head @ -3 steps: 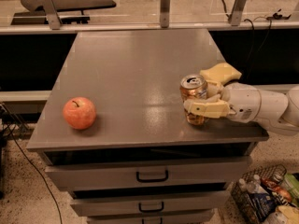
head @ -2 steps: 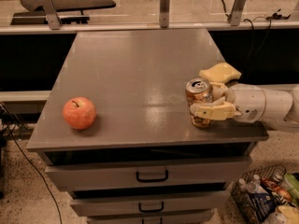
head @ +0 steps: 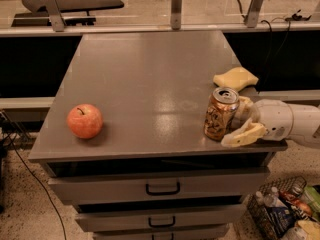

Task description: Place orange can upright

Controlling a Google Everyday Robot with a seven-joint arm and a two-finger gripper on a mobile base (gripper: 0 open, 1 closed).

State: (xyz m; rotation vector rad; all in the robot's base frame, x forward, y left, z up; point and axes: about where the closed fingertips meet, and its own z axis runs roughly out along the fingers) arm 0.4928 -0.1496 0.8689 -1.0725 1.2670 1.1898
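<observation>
The orange can (head: 220,114) stands upright on the grey table top (head: 150,84), near its front right corner, silver top with the pull tab facing up. My gripper (head: 235,124) comes in from the right at the can's right side. It is open. The near fingertip (head: 243,134) lies low by the can's base, and the far one shows just behind the can's right edge. The can's right part still sits between the fingers.
A red-orange apple (head: 85,120) sits at the table's front left. A yellow sponge (head: 235,78) lies behind the can near the right edge. Drawers (head: 162,189) are below the top. A wire basket of items (head: 280,214) stands on the floor at the right.
The can has moved to the right and now stands on the table. The gripper has drawn back to the right, and its near finger no longer wraps across the can's front.
</observation>
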